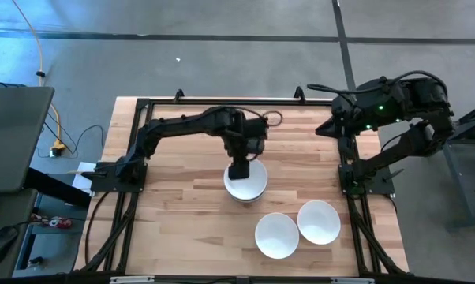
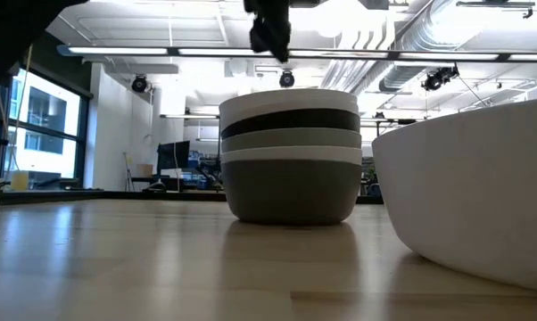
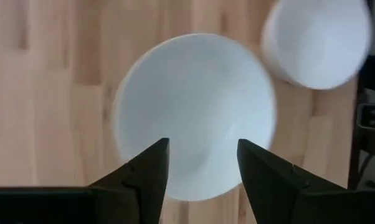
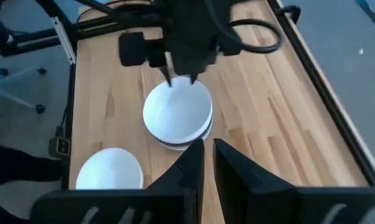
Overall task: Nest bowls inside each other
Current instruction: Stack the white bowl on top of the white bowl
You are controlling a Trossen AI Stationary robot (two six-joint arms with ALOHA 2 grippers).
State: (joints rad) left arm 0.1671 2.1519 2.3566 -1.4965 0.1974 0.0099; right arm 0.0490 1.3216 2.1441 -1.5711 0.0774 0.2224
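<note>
My left gripper (image 1: pixel 239 170) hangs spread over the bowl stack (image 1: pixel 246 183), mid-frame.
Two white bowls (image 1: pixel 276 235) sit lower right — right gripper (image 4: pixel 206 163), upper right, nearly pressed together.

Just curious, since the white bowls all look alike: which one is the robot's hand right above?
The white bowl topping the nested stack at mid-table. The left hand hovers open over it; the two loose white bowls sit singly nearer the table's front edge.
</note>
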